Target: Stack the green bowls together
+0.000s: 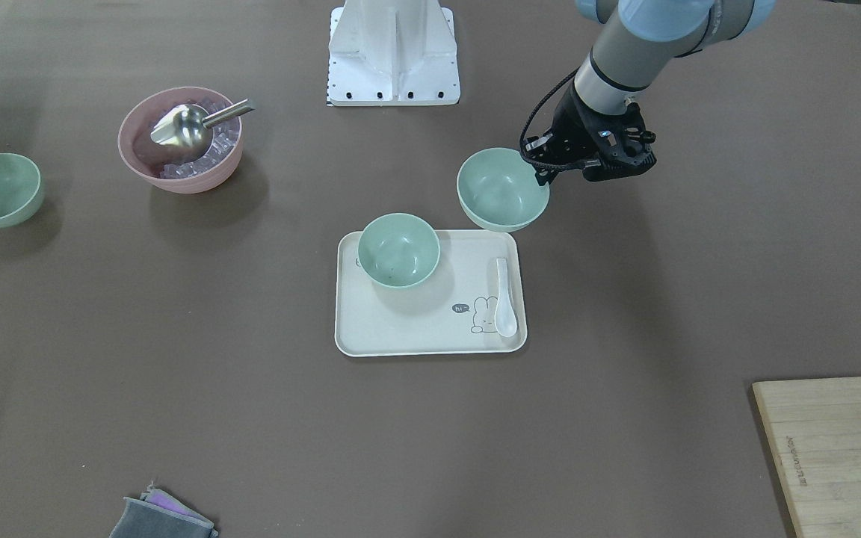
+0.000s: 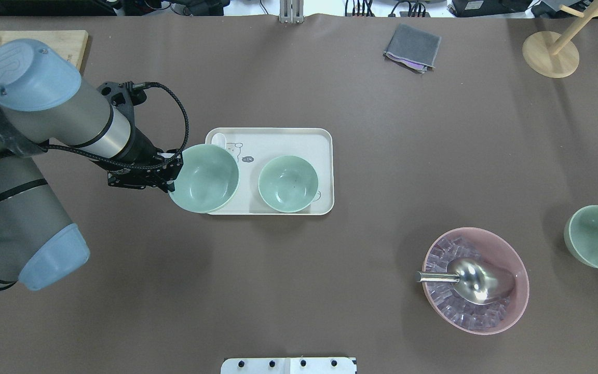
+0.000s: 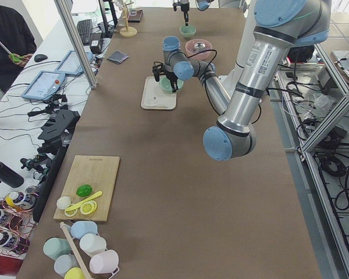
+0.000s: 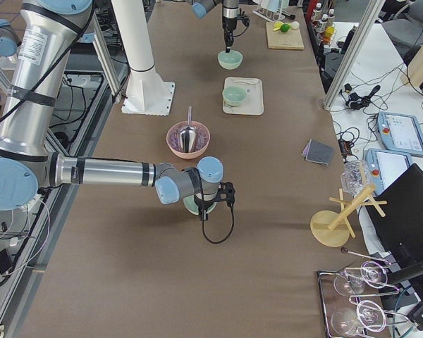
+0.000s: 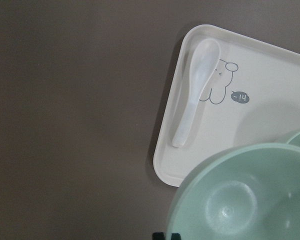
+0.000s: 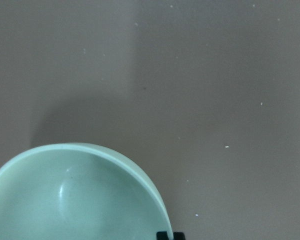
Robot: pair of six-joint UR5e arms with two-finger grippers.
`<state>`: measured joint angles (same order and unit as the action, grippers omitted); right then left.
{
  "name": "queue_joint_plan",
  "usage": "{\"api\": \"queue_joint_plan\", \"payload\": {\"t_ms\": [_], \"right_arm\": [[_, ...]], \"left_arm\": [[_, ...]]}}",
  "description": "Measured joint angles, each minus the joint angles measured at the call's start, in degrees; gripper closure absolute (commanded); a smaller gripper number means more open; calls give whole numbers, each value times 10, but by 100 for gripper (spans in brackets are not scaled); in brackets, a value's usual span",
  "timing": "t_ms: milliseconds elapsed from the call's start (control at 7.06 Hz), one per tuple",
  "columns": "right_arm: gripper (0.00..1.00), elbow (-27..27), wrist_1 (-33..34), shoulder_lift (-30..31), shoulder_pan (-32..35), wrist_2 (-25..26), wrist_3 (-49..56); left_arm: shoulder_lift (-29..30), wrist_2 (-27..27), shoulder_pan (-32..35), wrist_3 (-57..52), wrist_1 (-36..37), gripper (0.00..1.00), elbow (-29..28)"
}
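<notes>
Left gripper: clamped on the near rim of the held green bowl. The bowl is upright and empty, and appears raised, overhanging the tray at its edge.

Second green bowl: stands upright on the tray, just beside the held one, unobstructed. A white spoon lies apart from it along the tray's end.

Pink bowl with metal scoop: well apart, not involved.

Third green bowl: farthest out. The right gripper sits at its rim, gripping it.

Assessment: the carry step is in hand. The next move calls for centring the held bowl over the second, lowering it level until nested, then releasing.
</notes>
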<state>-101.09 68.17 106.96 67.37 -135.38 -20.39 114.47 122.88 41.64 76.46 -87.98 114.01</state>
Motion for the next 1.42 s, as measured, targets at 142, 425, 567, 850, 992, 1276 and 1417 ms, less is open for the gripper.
{"api": "queue_joint_plan", "payload": {"t_ms": [142,425,567,850,992,1276,1417], "right_arm": [[100,-9,3,-1,17,-19,0],[100,-18,4,-10,32,-30,-1],[100,-18,4,-16,36,-36,-1],[100,-18,6,-27,46,-45,-3],[100,-17,7,-34,49,-47,-7],[100,-17,9,-47,54,-55,-23],[100,-18,15,-59,54,-57,-35]], "left_arm": [[6,0,0,0,0,100,-5],[37,-1,-2,3,1,100,-30],[56,-2,-3,5,1,100,-43],[89,-3,-5,7,0,100,-73],[105,-3,-6,7,-1,100,-90],[128,-7,-19,7,-5,100,-114],[135,-16,-31,8,-6,100,-122]]}}
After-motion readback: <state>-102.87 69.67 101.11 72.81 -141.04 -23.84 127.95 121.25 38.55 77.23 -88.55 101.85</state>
